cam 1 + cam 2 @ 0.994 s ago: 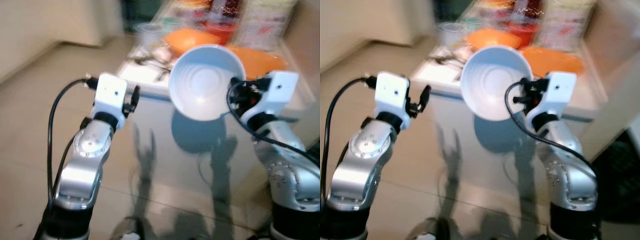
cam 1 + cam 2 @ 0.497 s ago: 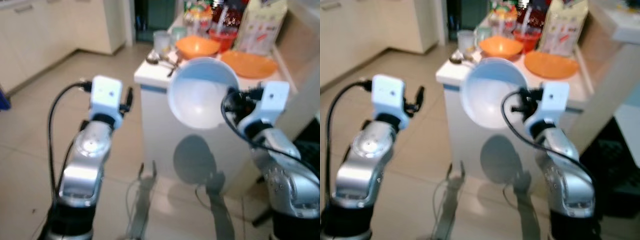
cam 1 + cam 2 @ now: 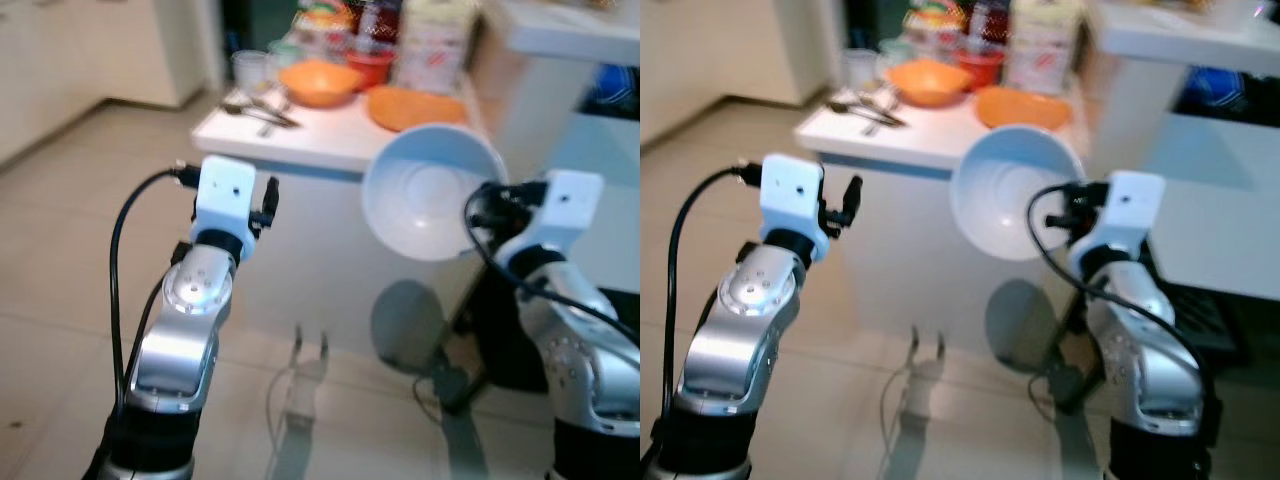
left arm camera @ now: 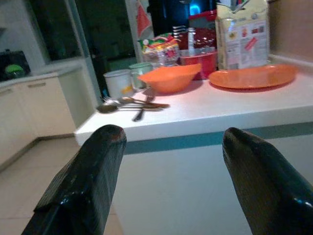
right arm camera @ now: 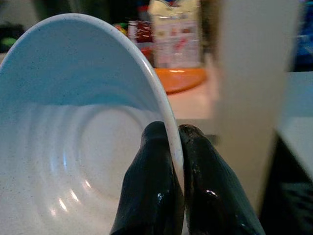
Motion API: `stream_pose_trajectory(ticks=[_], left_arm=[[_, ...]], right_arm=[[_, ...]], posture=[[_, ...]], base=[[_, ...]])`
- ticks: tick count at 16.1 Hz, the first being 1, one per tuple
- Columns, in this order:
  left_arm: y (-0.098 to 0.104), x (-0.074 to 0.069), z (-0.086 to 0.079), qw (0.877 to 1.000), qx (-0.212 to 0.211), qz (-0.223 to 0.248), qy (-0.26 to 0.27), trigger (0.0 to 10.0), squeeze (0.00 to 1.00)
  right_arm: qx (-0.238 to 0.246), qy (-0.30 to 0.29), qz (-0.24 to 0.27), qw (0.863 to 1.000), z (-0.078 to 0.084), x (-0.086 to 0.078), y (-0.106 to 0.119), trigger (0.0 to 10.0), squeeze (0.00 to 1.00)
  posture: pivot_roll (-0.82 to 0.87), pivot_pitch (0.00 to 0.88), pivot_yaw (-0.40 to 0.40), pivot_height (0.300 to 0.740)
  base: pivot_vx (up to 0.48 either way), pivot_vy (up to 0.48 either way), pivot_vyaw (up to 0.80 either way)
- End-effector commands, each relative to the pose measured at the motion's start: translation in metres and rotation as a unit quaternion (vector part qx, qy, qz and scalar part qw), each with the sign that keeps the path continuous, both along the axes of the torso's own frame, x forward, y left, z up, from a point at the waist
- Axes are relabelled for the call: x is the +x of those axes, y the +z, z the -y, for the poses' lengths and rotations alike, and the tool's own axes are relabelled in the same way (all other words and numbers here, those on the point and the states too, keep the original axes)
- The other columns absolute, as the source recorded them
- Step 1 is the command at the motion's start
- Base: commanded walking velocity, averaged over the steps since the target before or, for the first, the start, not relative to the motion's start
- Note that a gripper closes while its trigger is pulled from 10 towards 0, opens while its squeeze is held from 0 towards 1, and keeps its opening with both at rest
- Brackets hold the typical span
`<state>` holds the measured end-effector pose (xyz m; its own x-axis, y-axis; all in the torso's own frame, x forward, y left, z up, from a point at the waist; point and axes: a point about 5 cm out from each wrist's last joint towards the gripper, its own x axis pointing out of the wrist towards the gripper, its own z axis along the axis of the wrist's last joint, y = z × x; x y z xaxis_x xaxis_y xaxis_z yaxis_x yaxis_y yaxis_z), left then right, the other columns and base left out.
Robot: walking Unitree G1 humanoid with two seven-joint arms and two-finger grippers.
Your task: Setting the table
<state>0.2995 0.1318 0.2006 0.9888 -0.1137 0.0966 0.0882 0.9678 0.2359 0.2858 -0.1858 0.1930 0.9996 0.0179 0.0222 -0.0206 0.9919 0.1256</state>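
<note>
- While the right claw (image 5: 173, 161) pinches its rim, the white bowl (image 3: 432, 190) hangs tipped on edge in the air, open face turned toward the head camera, out in front of the white surface (image 3: 320, 140) and above the level of its top.
- That bowl is pale, finely speckled, with concentric rings stepped into its floor; one black finger lies inside the rim, the other outside, both tight on the thin wall.
- Left claw (image 4: 171, 171), fingers spread wide apart and carrying nothing, held up facing the front edge of the surface, which has a teal band running under the white top.
- On the surface: an orange bowl (image 4: 168, 78), and to its right a flat orange plate (image 4: 252, 76) near the front edge, with bare white top between them.
- A cluster of spoons (image 4: 129, 104) lies by the left front corner, a pale mug (image 4: 117, 82) just behind them.
- Further back, a red bowl (image 4: 198, 61) and a tall printed bag (image 4: 242, 32); its label shows red and blue marks, the writing too small to read.
- Tiled floor (image 3: 60, 250) lies open to the left of the surface; a white panel (image 5: 249, 73) stands close on the right.
</note>
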Motion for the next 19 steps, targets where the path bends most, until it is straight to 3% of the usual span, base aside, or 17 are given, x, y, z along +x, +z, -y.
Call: stream_pose_trajectory(ticks=[1,19], left_arm=[[-0.001,0.001,-0.005,1.0,0.004,-0.003,0.012,10.0,0.0],[-0.002,0.005,-0.002,1.0,0.005,-0.002,0.008,10.0,0.0]], right_arm=[[0.002,0.011,0.018,1.0,-0.006,0.002,0.007,10.0,0.0],[-0.012,-0.028,0.01,0.999,0.011,0.002,0.006,10.0,0.0]], posture=[[-0.05,0.0,-0.019,0.74],[-0.07,0.0,-0.009,0.74]], base=[[0.0,-0.48,0.0],[0.0,-0.48,0.0]])
